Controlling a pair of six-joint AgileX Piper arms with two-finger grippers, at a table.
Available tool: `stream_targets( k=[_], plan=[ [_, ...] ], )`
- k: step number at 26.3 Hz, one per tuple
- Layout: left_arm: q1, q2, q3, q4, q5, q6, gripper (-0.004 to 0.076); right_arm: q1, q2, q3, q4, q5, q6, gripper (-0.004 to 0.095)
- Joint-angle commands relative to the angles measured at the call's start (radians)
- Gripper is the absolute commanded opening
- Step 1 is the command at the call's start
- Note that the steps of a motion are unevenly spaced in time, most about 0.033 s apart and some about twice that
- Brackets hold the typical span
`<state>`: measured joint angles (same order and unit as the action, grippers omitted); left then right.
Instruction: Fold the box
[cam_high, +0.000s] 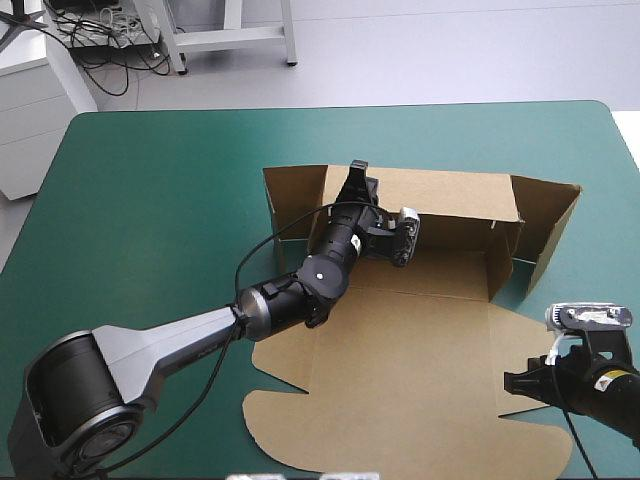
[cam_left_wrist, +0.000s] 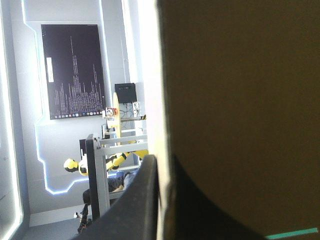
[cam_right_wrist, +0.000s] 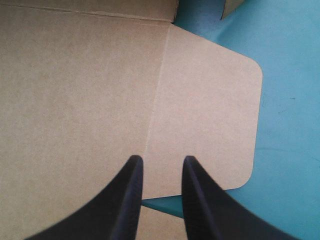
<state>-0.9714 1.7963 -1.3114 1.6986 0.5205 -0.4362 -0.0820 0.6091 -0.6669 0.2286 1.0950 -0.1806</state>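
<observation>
Counted: one brown box (cam_high: 430, 330), two grippers, one teal-green cover (cam_high: 150, 200) beneath. Left gripper (cam_high: 357, 180) at upper centre of the high view, set over the top edge of the box's raised far wall, the board pinched between its black fingers (cam_left_wrist: 142, 200), all but closed on it. Left arm stretched from the lower left corner across the box's floor, hiding part of floor and far wall. Ahead of that gripper, dark board blocking most of the outlook. Right gripper (cam_high: 512, 384) at lower right, at the flat panel's right edge, its two fingers a narrow gap apart, holding nothing, above a rounded flap, a wedge of cover showing in the gap. Box at centre and lower right of the frame: far wall upright, end walls raised at left and right and angled outward, floor flat, large near panel flat on the cover with rounded corner flaps.
</observation>
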Motion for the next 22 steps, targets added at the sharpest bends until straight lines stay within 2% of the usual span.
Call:
stream_targets(
  k=[1,5,7,10,16,19,22],
  plan=[
    [-0.007,-0.052,0.010,0.103,0.003,-0.058,-0.0010,-0.008,0.004,-0.024,0.004,-0.062,0.001,0.0378],
    [-0.007,-0.052,0.010,0.103,0.003,-0.058,-0.0010,-0.008,0.004,-0.024,0.013,-0.071,0.001,0.0590],
    [-0.007,-0.052,0.010,0.103,0.003,-0.072,-0.0010,-0.008,0.004,-0.024,0.013,-0.071,-0.014,0.0642],
    [-0.007,-0.052,0.010,0.103,0.003,-0.072,-0.0010,-0.008,0.004,-0.024,0.013,-0.073,-0.083,0.0645],
    [-0.007,-0.052,0.010,0.103,0.020,-0.072,-0.0010,-0.008,0.004,-0.024,0.024,-0.069,-0.082,0.0616],
    [-0.007,-0.052,0.010,0.103,0.027,-0.083,-0.0010,-0.008,0.004,-0.024,0.084,-0.024,-0.036,0.0586],
    [-0.007,-0.052,0.010,0.103,0.027,-0.083,-0.0010,-0.008,0.004,-0.028,0.085,-0.054,-0.056,0.0561]
  ],
)
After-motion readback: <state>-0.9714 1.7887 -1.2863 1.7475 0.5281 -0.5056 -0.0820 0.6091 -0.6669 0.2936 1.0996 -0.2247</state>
